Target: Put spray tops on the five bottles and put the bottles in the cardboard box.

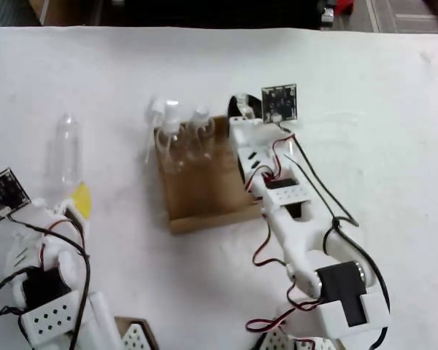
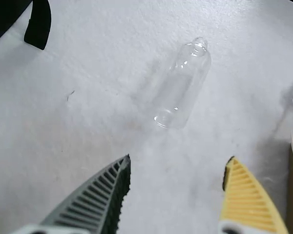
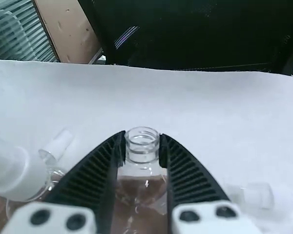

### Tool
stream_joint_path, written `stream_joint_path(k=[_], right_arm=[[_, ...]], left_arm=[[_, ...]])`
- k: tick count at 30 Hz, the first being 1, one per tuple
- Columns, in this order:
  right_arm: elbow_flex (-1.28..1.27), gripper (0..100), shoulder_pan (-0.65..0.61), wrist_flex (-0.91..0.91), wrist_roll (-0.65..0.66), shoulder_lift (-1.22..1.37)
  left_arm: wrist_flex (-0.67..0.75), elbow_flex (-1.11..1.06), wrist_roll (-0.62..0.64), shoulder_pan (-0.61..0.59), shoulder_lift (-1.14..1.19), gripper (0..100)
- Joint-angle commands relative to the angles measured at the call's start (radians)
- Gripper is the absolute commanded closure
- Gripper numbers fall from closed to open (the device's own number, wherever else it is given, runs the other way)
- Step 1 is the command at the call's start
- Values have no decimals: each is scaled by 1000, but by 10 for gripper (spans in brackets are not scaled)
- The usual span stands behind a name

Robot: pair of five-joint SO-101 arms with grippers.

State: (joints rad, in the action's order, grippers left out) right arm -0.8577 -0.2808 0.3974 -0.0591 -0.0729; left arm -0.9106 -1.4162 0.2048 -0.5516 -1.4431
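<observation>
Gripping an upright topless bottle (image 3: 141, 168) by its neck, the right gripper (image 3: 141, 141) has both black fingers clenched just under the open mouth. Seen from above, this gripper sits at the far right corner of the cardboard box (image 1: 204, 186). The box's brown shows through the bottle's clear body, but whether its base rests on the box floor cannot be told.

A cluster of spray-topped bottles (image 1: 177, 135) stands upright inside the box at its far end, on the left of the held bottle and close beside it; their exact number is hard to make out. A small clear piece (image 3: 261, 195), seemingly a loose spray top, lies on the white table (image 1: 365, 87) just off the box on the side away from that cluster.

The left gripper (image 2: 178, 163) is released, its grey finger and yellow finger spread wide with nothing between them. It hangs over the table well to the left of the box, its fingertips roughly level with the box's near half. Another topless bottle, the lying bottle (image 2: 183, 85), rests on its side on the table left of the box. It is apart from the spread fingertips and touches neither, with its open mouth pointing away from that gripper.
</observation>
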Motion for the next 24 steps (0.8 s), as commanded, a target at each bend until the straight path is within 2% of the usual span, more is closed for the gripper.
stream_joint_path(k=[1,3,8,19,24], right_arm=[[57,977,-12,19,9,-8],[57,969,-12,18,9,-8],[57,830,-13,-19,9,-10],[51,823,-22,-27,11,-19],[51,822,-22,-90,11,-58]], left_arm=[[26,6,12,13,-19,710],[26,6,12,13,-19,710],[26,0,12,13,-19,710],[28,-2,12,13,-19,710],[28,-2,12,13,-19,710]])
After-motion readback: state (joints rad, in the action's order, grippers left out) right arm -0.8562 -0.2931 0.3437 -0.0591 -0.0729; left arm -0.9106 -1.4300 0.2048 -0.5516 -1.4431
